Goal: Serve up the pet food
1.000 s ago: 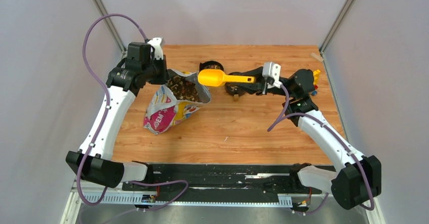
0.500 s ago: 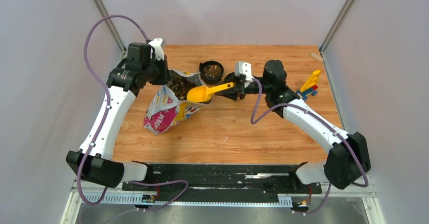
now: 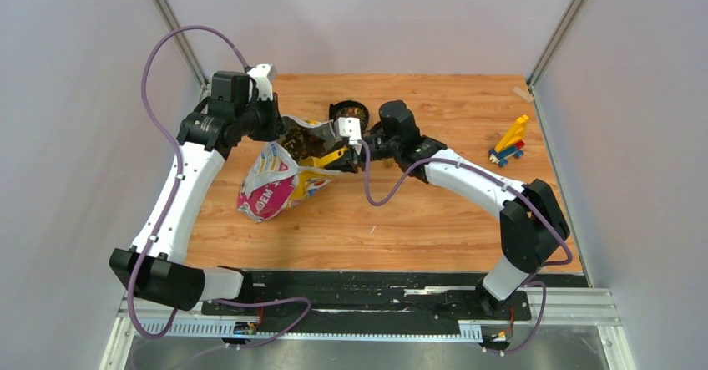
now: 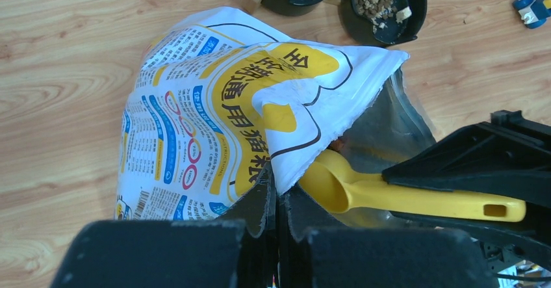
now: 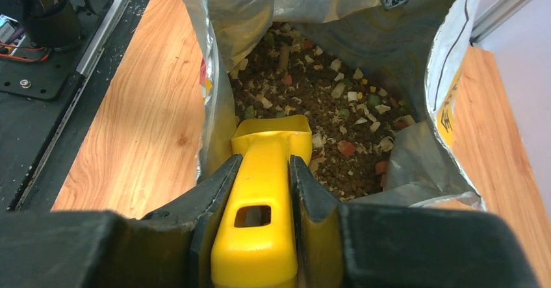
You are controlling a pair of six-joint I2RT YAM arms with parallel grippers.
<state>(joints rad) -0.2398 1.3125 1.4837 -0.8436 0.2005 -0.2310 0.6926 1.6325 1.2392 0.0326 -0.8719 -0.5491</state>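
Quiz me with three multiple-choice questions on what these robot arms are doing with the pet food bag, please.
1. Where is the head of the scoop?
A) inside the bag
B) in a bowl
C) flat on the table

2. How many black bowls stand near the bag?
A) none
B) four
C) two

3. What is the left gripper doing?
A) hanging open
B) pinching the bag's rim
C) holding the scoop

Answers: 1 A, its head sits on the pet food inside the bag; 2 C, the left wrist view shows two; 3 B, its jaws are shut on the rim.
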